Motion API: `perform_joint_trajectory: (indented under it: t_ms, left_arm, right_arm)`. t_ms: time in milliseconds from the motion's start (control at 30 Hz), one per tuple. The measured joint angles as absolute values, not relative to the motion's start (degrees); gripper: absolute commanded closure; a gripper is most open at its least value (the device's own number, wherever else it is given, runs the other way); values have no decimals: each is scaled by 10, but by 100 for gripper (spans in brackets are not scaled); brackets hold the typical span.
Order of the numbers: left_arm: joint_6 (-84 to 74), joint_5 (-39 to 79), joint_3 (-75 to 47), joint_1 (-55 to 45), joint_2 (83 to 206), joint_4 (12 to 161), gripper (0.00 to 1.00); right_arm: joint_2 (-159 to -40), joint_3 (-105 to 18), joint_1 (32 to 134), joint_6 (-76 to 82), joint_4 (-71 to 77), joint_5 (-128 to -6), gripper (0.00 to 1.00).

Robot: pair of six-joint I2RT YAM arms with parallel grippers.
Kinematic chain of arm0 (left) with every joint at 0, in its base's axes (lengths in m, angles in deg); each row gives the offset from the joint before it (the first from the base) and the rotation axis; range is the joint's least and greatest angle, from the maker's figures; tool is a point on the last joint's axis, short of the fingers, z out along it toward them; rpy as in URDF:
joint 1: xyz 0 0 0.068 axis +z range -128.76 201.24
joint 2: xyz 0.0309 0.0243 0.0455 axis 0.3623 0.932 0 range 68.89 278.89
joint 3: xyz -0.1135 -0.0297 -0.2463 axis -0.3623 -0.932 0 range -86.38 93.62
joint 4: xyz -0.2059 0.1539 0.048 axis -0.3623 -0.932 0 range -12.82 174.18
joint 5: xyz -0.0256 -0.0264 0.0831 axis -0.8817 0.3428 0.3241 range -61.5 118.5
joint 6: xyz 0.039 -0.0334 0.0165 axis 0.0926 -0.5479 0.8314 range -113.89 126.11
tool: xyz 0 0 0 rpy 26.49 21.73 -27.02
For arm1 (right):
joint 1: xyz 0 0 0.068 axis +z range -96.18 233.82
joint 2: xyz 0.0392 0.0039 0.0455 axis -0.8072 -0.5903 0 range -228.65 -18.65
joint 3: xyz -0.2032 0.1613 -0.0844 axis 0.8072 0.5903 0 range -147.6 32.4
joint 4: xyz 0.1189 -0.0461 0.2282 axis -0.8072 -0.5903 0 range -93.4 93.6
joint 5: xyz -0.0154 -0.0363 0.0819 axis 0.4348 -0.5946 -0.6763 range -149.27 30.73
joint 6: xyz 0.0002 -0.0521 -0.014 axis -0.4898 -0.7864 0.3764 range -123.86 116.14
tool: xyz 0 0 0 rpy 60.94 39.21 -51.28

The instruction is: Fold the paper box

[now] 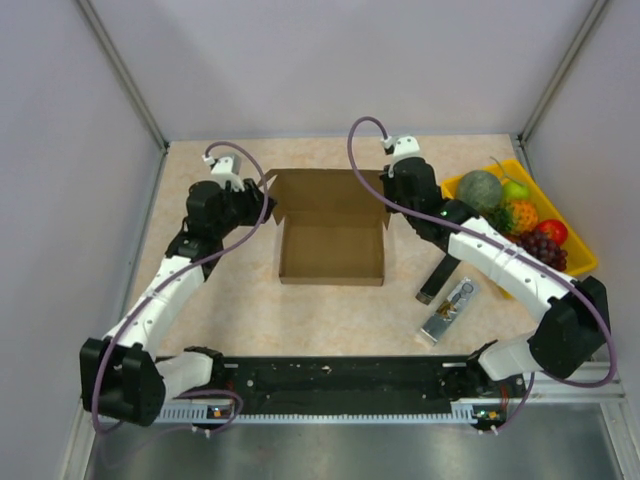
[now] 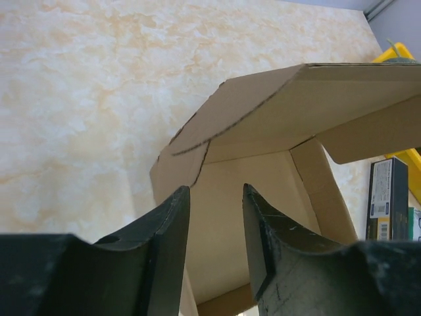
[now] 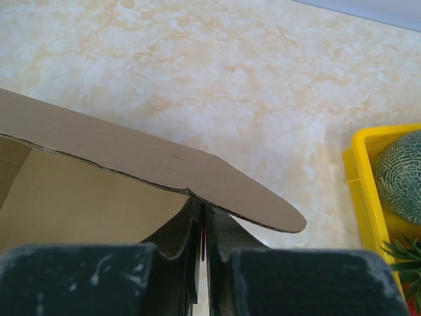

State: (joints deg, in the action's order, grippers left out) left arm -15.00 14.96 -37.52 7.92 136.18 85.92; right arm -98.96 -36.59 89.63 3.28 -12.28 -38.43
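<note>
The paper box point(image 1: 332, 250) is brown cardboard, a shallow open tray in the middle of the table with its back lid flap point(image 1: 325, 190) standing up. My left gripper point(image 1: 262, 205) is at the box's back left corner. In the left wrist view it point(image 2: 215, 191) is open, and the box's inside point(image 2: 263, 191) shows between the fingers without touching them. My right gripper point(image 1: 390, 203) is at the back right corner. In the right wrist view it point(image 3: 202, 203) is shut, with its tips tucked under a rounded flap point(image 3: 164, 164). Any card pinched there is hidden.
A yellow tray point(image 1: 590, 262) of fruit stands at the right, close to the right arm, and its rim point(image 3: 358, 184) and a green melon point(image 3: 402, 178) show in the right wrist view. A small black carton point(image 1: 436, 278) and a silver packet point(image 1: 450, 308) lie right of the box.
</note>
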Motion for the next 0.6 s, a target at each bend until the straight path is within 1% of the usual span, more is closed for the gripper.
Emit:
perform_joint_trajectory:
  t_ms: [33,67,167,200,233,367,433,467,600]
  left_arm:
    - [-144,144,-374,85,1348,844,69]
    - [-136,139,-371,90,1333,829,69]
    - [-92,123,-337,94,1302,782,65]
    - [-79,118,-320,94,1300,766,60]
    - [-59,108,-288,96,1303,740,58]
    - [-6,63,-184,102,1345,680,56]
    - [14,48,-150,103,1373,651,54]
    - [22,39,-144,103,1386,640,52]
    - [51,19,-143,104,1416,596,51]
  right_arm:
    - [-990,-366,897,31,-122,-385,100]
    - [-990,-366,897,30,-122,-385,100]
    - [-990,-366,897,24,-122,-385,100]
    - [-990,-366,897,23,-122,-385,100]
    - [-990,-366,897,21,-122,-385,100]
    - [-991,-366,897,17,-122,-385,100]
    - [-991,-366,897,17,-122,-385,100]
    - [-991,-366,897,17,-122,-385,100]
    - [-991,-366,897,16,-122,-385,100]
